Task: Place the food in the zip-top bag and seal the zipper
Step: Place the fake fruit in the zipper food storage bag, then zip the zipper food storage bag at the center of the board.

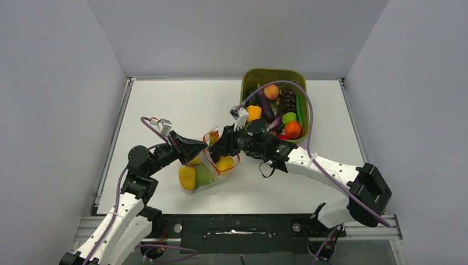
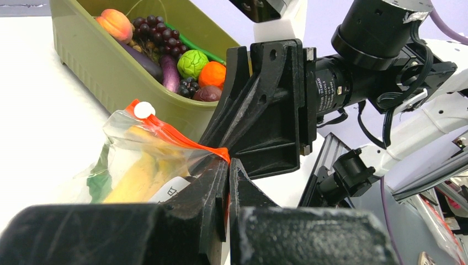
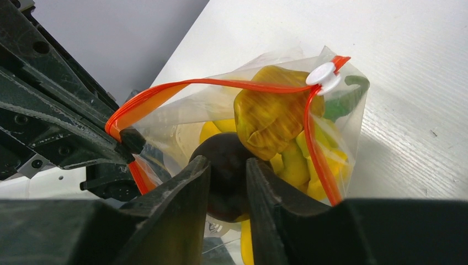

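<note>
Two grippers on one zip-top bag [image 1: 205, 172], mid-table, just left of the olive tub [image 2: 110, 72]. Left gripper [image 2: 228, 165] is clamped on the zipper [image 3: 221, 84] corner, holding the mouth up so it gapes. Right gripper [image 3: 227, 168] is pushing on a dark round piece [image 3: 221, 152] right at the opening, above the yellow peppers [image 3: 270, 110] inside. White slider [image 3: 324, 73] is at the far end, so not sealed yet.
</note>
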You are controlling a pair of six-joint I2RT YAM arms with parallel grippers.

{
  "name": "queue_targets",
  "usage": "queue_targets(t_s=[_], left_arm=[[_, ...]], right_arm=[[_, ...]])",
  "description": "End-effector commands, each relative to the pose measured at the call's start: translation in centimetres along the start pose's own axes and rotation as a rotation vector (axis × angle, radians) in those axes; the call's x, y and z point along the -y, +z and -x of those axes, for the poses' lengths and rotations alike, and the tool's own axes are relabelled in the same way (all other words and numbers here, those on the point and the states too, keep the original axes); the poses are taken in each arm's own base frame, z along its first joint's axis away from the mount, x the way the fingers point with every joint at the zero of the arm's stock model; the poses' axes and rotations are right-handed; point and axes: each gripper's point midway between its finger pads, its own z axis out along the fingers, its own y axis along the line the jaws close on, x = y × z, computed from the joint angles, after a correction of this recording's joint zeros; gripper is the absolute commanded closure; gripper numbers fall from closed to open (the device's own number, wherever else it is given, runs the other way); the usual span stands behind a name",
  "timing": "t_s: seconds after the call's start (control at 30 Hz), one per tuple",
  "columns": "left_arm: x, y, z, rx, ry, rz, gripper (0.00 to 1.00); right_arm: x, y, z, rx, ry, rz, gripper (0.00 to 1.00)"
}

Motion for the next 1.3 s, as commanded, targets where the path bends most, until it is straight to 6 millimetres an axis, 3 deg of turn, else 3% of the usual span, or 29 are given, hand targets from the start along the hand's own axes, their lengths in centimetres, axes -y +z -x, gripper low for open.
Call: queue_targets(t_s=[0.0,0.17,0.27,0.47,0.67,0.97,1.07,1.2,1.27], left_arm=[[2.7,-0.2,3.6,0.118,0.11,-0.083,1.0],[2.8,-0.4,3.4,0.118,0.109,-0.084,1.0],[2.9,-0.5,3.5,0.121,0.113,-0.084,1.0],[2.8,-0.5,3.4,0.118,0.113,-0.082,1.0],[2.7,-0.5,3.4,0.121,0.11,-0.08,1.0],[2.8,-0.6,3.4,0.128,0.102,-0.083,1.0],[3.0,-0.7,3.4,0.128,0.104,-0.084,1.0],[3.0,-0.8,3.5,0.13,0.107,-0.076,1.0],[2.7,-0.7,3.6,0.126,0.103,-0.055,1.0]], right_arm=[[-1.3,-1.0,3.1,0.055,-0.068,-0.015,0.64],[-0.6,-4.0,6.0,0.127,-0.127,-0.09,0.56],[0.4,-5.0,6.3,0.133,-0.128,-0.131,0.53],[3.3,-6.6,5.1,0.085,-0.062,-0.255,0.47],[4.1,-7.5,2.7,-0.022,-0.019,-0.308,0.44],[4.5,-5.9,0.2,-0.098,0.008,-0.284,0.46],[4.6,-5.1,0.2,-0.107,0.004,-0.278,0.57],[3.4,-4.6,1.7,-0.056,-0.027,-0.237,0.93],[2.1,-4.2,2.8,-0.016,-0.044,-0.176,1.0]])
